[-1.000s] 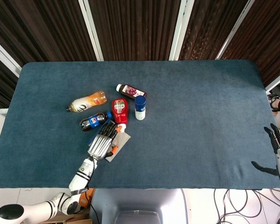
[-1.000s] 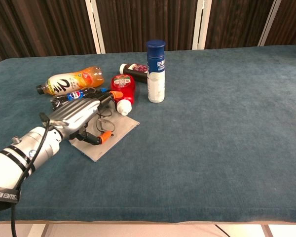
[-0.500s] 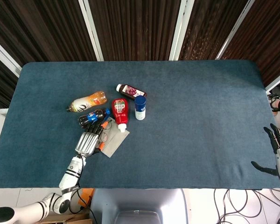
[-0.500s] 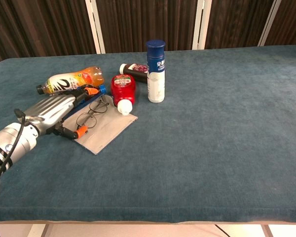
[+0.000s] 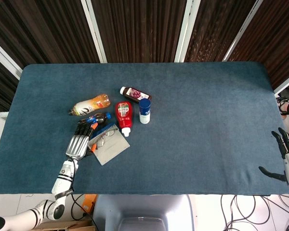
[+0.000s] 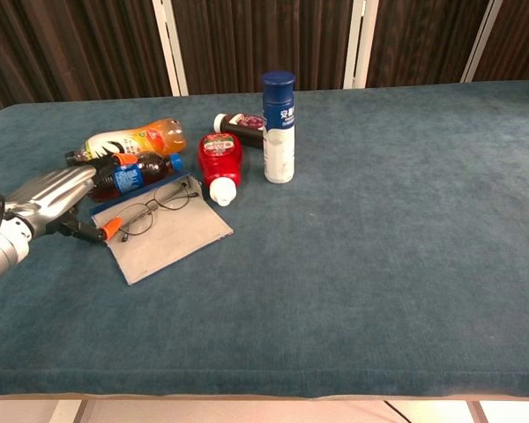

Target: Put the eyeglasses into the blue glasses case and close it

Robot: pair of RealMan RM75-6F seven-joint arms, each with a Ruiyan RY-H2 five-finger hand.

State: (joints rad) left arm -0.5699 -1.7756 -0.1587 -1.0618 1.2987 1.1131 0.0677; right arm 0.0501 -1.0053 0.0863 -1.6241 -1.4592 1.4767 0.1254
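Lab: felt-covered test table (image 5: 207, 120), floor cables (image 5: 241, 211)

The table (image 5: 207, 120) wears a plain teal-blue cloth. On it, the glasses case (image 6: 172, 238) shows a grey face with a blue edge on its far side; the eyeglasses (image 6: 154, 204) on it have thin dark wire frames. Beyond the case lie a red ketchup bottle (image 6: 220, 159) with a white cap, a dark cola bottle (image 6: 132, 174) with a blue label and cap, and an orange drink bottle (image 6: 128, 141) banded white. The left hand (image 6: 57, 196) is silver with orange fingertips (image 6: 111, 227).
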